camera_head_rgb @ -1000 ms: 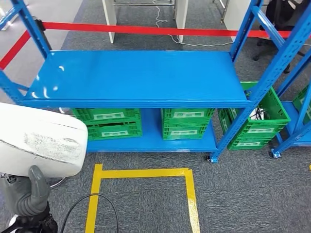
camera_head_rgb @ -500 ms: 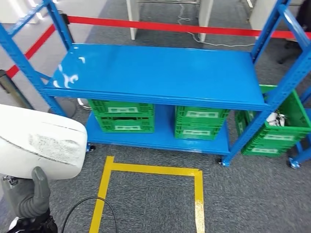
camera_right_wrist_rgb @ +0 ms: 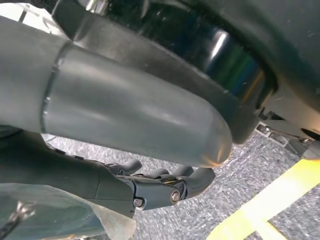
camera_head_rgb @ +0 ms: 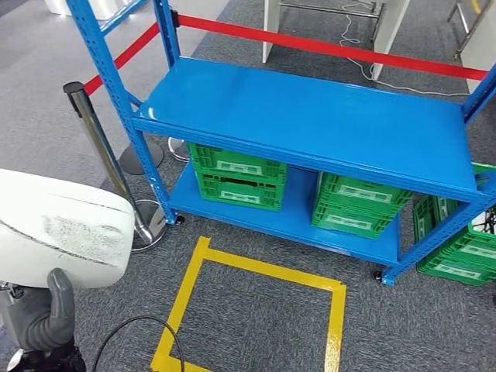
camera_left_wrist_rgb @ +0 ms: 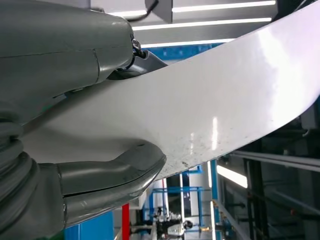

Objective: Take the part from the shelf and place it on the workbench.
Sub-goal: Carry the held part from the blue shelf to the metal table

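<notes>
Left hand grips the white part from beneath, thumb against its underside.

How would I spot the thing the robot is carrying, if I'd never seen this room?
Start at the blue shelf, then look down to the near left corner of the head view. There the left hand grips a large white part from below. It is smooth, curved and scuffed grey, unlike the green crates nearby.

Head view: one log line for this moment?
left hand: holds white part | right hand: empty, fingers apart | blue shelf: top bare
</notes>
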Controlling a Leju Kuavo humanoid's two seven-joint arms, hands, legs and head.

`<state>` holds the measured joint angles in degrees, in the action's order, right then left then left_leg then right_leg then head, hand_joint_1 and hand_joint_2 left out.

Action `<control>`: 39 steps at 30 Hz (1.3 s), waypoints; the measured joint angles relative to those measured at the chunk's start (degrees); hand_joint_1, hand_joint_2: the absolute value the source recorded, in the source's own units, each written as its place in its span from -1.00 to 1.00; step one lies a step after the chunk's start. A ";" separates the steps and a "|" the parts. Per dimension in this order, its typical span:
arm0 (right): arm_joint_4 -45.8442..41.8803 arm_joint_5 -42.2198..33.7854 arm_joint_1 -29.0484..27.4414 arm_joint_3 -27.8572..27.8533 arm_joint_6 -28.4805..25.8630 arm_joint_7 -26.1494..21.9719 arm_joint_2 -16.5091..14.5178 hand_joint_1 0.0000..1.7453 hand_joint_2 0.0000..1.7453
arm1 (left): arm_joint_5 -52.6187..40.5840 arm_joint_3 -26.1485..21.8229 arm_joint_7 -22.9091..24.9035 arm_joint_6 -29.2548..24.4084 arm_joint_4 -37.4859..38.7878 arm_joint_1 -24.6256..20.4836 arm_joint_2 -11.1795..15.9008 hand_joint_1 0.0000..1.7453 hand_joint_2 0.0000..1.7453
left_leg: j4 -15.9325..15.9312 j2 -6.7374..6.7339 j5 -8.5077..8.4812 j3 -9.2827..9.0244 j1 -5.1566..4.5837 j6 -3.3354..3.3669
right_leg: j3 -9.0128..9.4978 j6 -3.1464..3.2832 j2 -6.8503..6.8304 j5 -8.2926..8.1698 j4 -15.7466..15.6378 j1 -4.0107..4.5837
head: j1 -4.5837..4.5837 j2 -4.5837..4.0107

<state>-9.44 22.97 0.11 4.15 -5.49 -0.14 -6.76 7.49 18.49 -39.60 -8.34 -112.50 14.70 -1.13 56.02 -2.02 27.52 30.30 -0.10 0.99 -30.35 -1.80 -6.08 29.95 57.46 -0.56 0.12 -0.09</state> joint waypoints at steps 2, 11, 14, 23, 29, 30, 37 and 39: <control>0.00 0.01 0.00 0.00 0.27 -0.05 0.03 -1.00 -1.00 | -0.83 0.17 -0.29 -0.59 0.00 -0.08 0.05 1.00 1.00 | -0.30 1.09 -0.61 0.28 0.24 0.72 | -2.38 -0.30 3.46 3.51 5.30 -0.12 | -0.19 0.00; 0.14 0.12 -0.32 0.02 0.57 0.25 0.10 -1.00 -1.00 | -1.84 0.36 -0.55 -2.74 0.04 0.10 0.08 1.00 1.00 | 1.35 7.79 -1.20 2.07 -0.08 0.25 | 1.17 0.41 10.74 0.48 0.24 -0.41 | -0.23 0.00; 0.17 -0.03 -0.29 0.02 0.78 0.22 0.10 -1.00 -1.00 | -2.24 0.44 -0.61 -3.39 0.04 0.42 0.09 1.00 1.00 | 1.69 9.53 -1.74 3.20 0.17 -0.93 | 1.57 1.07 9.84 0.59 -0.42 -0.48 | -0.22 0.00; 0.20 -0.15 -0.56 0.00 0.81 0.14 0.23 -1.00 -1.00 | -2.46 0.48 -0.66 -4.03 0.09 0.77 0.10 1.00 1.00 | 12.01 1.56 2.41 6.84 0.65 -2.62 | 1.63 1.91 1.95 0.39 -0.71 -0.49 | 0.60 0.00; 0.19 -0.15 -0.28 -0.01 0.78 0.14 0.26 -1.00 -1.00 | -2.46 0.55 -0.63 -4.04 0.09 0.84 0.10 1.00 1.00 | 1.58 -1.04 -0.50 2.07 -0.23 -0.64 | 2.13 0.30 -0.95 0.99 -0.75 0.02 | 0.58 0.00; 0.18 -0.14 -0.23 -0.01 0.77 0.14 0.27 -1.00 -1.00 | -2.46 0.56 -0.63 -4.05 0.09 0.89 0.09 1.00 1.00 | 1.43 -0.40 -0.66 2.13 -0.11 -0.24 | 1.99 -0.04 -0.12 1.48 -0.39 -0.07 | 0.56 0.00; 0.17 -0.69 -0.31 -0.02 0.77 -0.27 0.33 -1.00 -1.00 | -0.60 0.66 -0.63 -4.37 0.11 0.94 -0.14 1.00 1.00 | 1.26 4.63 -1.34 2.59 -0.30 1.01 | -5.92 -0.03 6.06 7.52 15.51 0.03 | 0.18 0.00; 0.18 -0.97 -0.46 -0.03 0.80 -0.33 0.34 -1.00 -1.00 | -0.25 0.66 -0.62 -4.73 0.10 0.94 -0.28 1.00 1.00 | 1.51 6.40 -1.34 2.58 -0.31 0.95 | -2.90 0.36 7.59 3.17 8.46 -0.03 | 0.17 0.00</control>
<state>-9.26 22.00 -0.35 4.13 -4.69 -0.48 -6.42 7.24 19.15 -40.22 -13.06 -112.40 15.63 -1.41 57.53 4.37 26.18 32.88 -0.41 1.94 -33.25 -1.44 1.50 33.12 65.92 -0.59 0.30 -0.09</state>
